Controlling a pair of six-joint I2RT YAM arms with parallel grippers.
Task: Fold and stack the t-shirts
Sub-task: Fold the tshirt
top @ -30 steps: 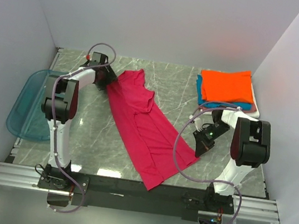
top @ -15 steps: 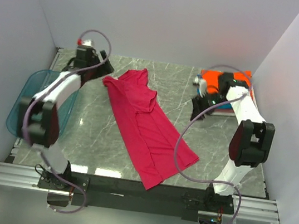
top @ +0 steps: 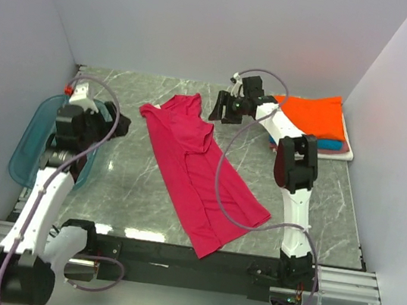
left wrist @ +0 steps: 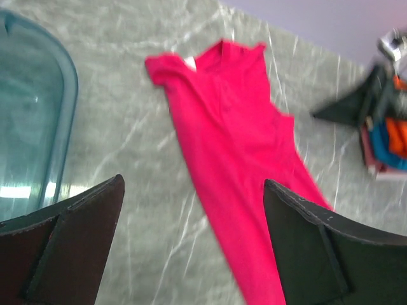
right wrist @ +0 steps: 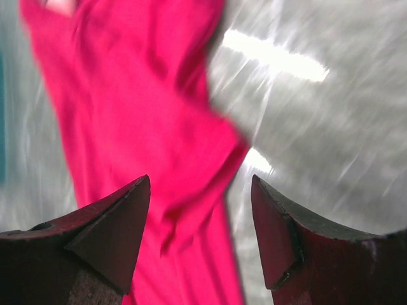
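A magenta-red t-shirt [top: 204, 172] lies spread diagonally across the marble table, collar toward the back left. My right gripper [top: 219, 111] hovers open just off the shirt's upper right edge. In the right wrist view its gripper [right wrist: 200, 179] frames blurred red cloth [right wrist: 127, 114] with nothing between the fingers. My left gripper [top: 104, 124] stands open over the tray's inner edge, apart from the shirt. The left wrist view has its gripper [left wrist: 193, 181] wide open, the shirt [left wrist: 241, 127] beyond it. Folded t-shirts [top: 312, 115], orange on top, are stacked at the back right.
A translucent blue tray [top: 31, 150] sits at the left edge, also in the left wrist view as the tray [left wrist: 32, 127]. The folded stack [left wrist: 391, 140] shows at that view's right edge. White walls close in the left, back and right sides.
The right gripper opened, left the shirt's lower right corner and swung past the stack to the shirt's upper right. The left gripper opened and drew back from the shoulder toward the tray.
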